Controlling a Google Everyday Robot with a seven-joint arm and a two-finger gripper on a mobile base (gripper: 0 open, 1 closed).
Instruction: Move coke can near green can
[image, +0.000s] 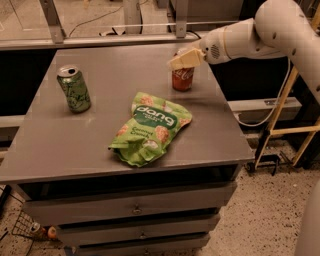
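My gripper (184, 60) sits at the top of the coke can (182, 80), covering its rim; whether it is spread or clamped I cannot tell. Coke can: upright, at the far right of the table (55, 150). Green can (74, 89): upright, at the far left, well apart.

Recommendation: secure a level hold around the can's body before lifting. Carry it left along the rear of the table, behind the snack bag (150, 128) lying mid-table. Set it down just beside the green can without knocking it.

Surface: flat grey top over drawers (135, 207). Speckled floor (270, 215) below.
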